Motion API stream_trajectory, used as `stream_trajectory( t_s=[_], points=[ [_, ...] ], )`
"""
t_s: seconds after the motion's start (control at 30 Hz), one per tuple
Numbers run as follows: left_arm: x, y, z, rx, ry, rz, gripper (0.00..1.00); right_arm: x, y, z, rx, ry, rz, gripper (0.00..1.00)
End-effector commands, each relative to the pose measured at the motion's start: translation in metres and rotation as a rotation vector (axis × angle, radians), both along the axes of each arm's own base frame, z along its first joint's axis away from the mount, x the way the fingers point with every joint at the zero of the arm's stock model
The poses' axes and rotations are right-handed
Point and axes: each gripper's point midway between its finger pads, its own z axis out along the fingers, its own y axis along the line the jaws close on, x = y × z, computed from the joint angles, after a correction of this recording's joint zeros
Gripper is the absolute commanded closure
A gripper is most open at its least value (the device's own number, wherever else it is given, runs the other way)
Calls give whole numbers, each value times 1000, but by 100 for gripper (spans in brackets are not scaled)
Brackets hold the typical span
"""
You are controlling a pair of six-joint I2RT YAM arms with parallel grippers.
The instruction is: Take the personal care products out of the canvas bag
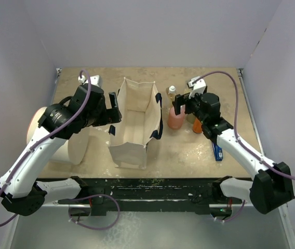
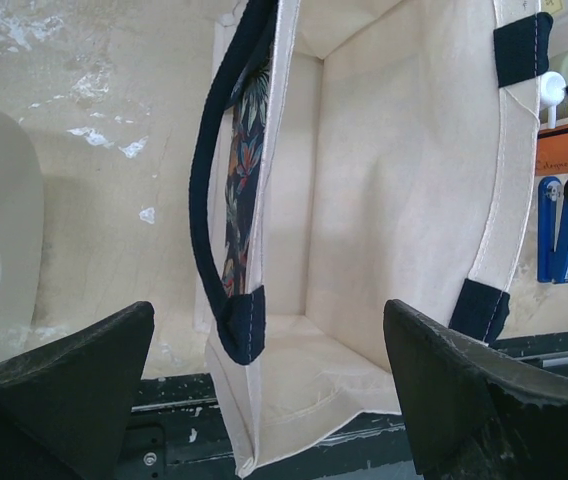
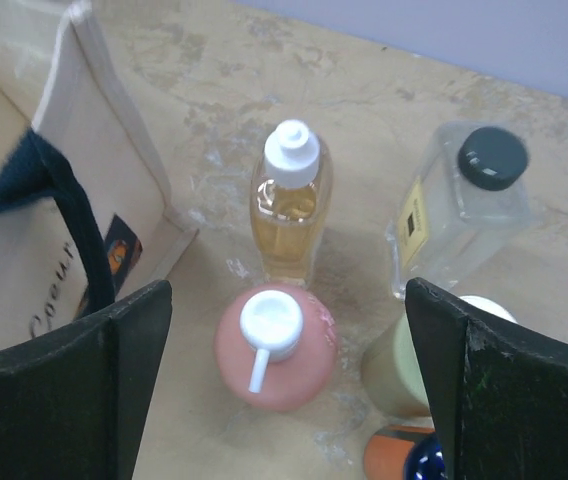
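The canvas bag (image 1: 132, 124) is standing open mid-desk (image 1: 189, 155), with the left pincer (image 2: 269, 308) hanging wide over its mouth (gripping nothing). At the bag's 3 o'clock, five bottles are standing clustered: the yellowish white-capped bottle (image 3: 289, 205), the clear black-capped bottle (image 3: 464, 200), the pink pump bottle (image 3: 276, 360), the olive-green bottle (image 3: 399, 360) and the orange-and-blue pump bottle (image 3: 404, 460). The right pincer (image 3: 286, 300) is gaping wide above the pink one.
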Motion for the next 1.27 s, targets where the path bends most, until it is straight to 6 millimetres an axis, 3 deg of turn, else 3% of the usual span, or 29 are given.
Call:
stream_trajectory(
  t_s=[0.0,0.1,0.2,0.37,0.53,0.73,0.9,1.23],
  points=[
    [15,-6,14,-5,-67,-15,1,-4,-23,74,106,-41,-159,0],
    [24,-13,23,-6,-93,-35,1,-15,-28,101,131,32,-189,0],
    [35,-14,42,5,-144,-34,1,-24,-59,134,92,18,-332,0],
    [49,-11,97,5,-294,-42,1,-60,-88,195,121,-51,-404,0],
    [47,2,156,4,-460,-52,1,-103,-116,254,158,-161,-442,0],
    [32,26,200,6,-594,-20,1,-134,-136,298,210,-217,-484,0],
    [25,43,213,25,-638,23,1,-143,-143,317,258,-256,-504,0],
    [24,50,211,29,-647,59,1,-135,-138,319,258,-261,-498,0]
  ],
)
